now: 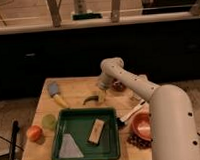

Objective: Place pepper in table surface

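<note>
Spotted pepper [91, 99] flat on counter [76, 89] just left of and below pincer [102, 91], touching or apart unclear; can't tell pincer apart or together; judged light, slim, slightly slick, bruisable, so best pinched gently across mid-curve.

The room is dim and the light is warm and yellowish. The tan surface [74, 88] glows, while the wall [42, 57] behind it is almost black. The gripper [102, 89], over the far middle of the surface, looks darker than the pale arm [167, 114].
</note>
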{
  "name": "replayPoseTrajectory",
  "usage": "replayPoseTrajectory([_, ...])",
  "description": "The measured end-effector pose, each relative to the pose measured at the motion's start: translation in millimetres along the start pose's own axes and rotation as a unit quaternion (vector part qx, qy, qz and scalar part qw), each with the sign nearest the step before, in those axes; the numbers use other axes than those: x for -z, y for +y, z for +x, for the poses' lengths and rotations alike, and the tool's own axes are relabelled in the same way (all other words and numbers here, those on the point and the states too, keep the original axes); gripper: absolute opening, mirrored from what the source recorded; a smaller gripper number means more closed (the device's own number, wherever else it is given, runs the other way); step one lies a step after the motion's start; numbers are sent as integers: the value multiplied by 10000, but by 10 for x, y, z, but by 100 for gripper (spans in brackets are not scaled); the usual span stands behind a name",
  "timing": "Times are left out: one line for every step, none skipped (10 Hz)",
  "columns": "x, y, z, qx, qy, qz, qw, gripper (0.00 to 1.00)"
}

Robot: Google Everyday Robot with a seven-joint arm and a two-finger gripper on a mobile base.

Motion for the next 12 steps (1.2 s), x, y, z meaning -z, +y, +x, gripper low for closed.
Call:
replayPoseTrajectory([24,-16,2,14,-10,19,10000,80])
replayPoseTrajectory([32,-14,12,20,-10,12,10000,80])
replayPoseTrajectory([47,-21,14,29,-20,24,10000,80])
replayPoseTrajectory([63,-24,18,38,-38,37,10000,80])
replayPoseTrajectory([80,-25,17,54,-62,57,9999,80])
replayPoseTrajectory([85,-22,19,66,-72,62,9999,80])
replayPoseTrajectory([96,-21,23,75,-81,70,9999,80])
replayPoseTrajectory([101,-19,27,89,-88,72,9999,80])
replayPoseTrajectory([107,-21,18,108,-92,73,9999,80])
replayPoseTrajectory([113,-21,15,124,-94,71,9999,80])
replayPoseTrajectory([116,-16,18,138,-92,60,9998,80])
replayPoseTrajectory([117,-15,16,147,-93,56,9998,80])
